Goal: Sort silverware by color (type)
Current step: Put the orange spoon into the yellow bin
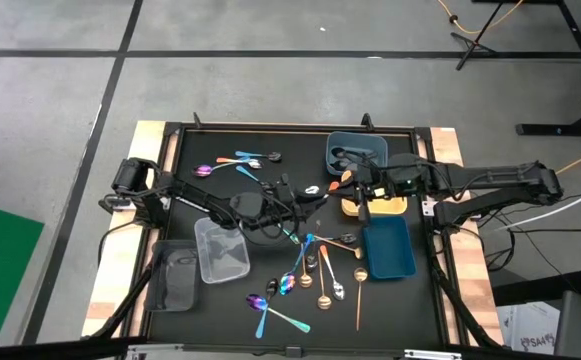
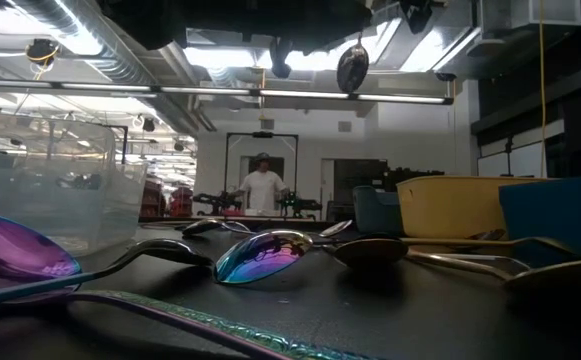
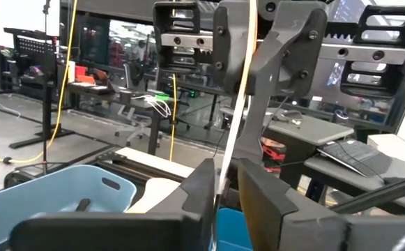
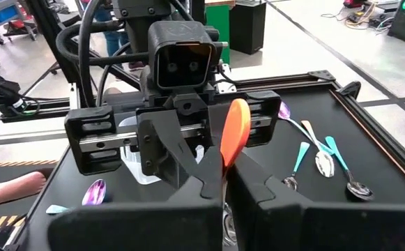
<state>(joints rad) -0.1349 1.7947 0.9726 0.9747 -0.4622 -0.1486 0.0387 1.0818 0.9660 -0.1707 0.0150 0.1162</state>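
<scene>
A copper-orange spoon (image 4: 234, 132) hangs in the air over the middle of the table, between my two grippers. My left gripper (image 1: 308, 195) reaches in from the left and my right gripper (image 1: 352, 187) from the right; their fingertips nearly meet, and the right one is shut on this spoon while the left one is opening. One rounded end of it (image 2: 353, 66) shows high above the table in the low view. The other spoons, purple, teal, gold, silver and black, lie flat on the black mat, one group near the far left (image 1: 238, 162) and a larger group near the front (image 1: 310, 272). My left gripper (image 3: 219, 199) is letting go of the orange spoon's thin stem (image 3: 222, 180) between its two fingers. The spoon shows edge-on and rises away from the fingertips toward the other gripper, lifted clear of the table. My right gripper (image 4: 223, 183) pinches the same spoon just below its orange handle end between the two fingers. The orange handle end stands above the fingertips, facing the left gripper. Which part lies farther back between the fingers is hidden by them.
A slate-blue bin (image 1: 370, 143) with dark spoons sits at the far right, a yellow tray (image 1: 395, 208) and a blue tray (image 1: 390, 252) below it. A clear tray (image 1: 220, 250) and a grey tray (image 1: 175, 278) stand on the left. A person stands far back in the room (image 2: 263, 185).
</scene>
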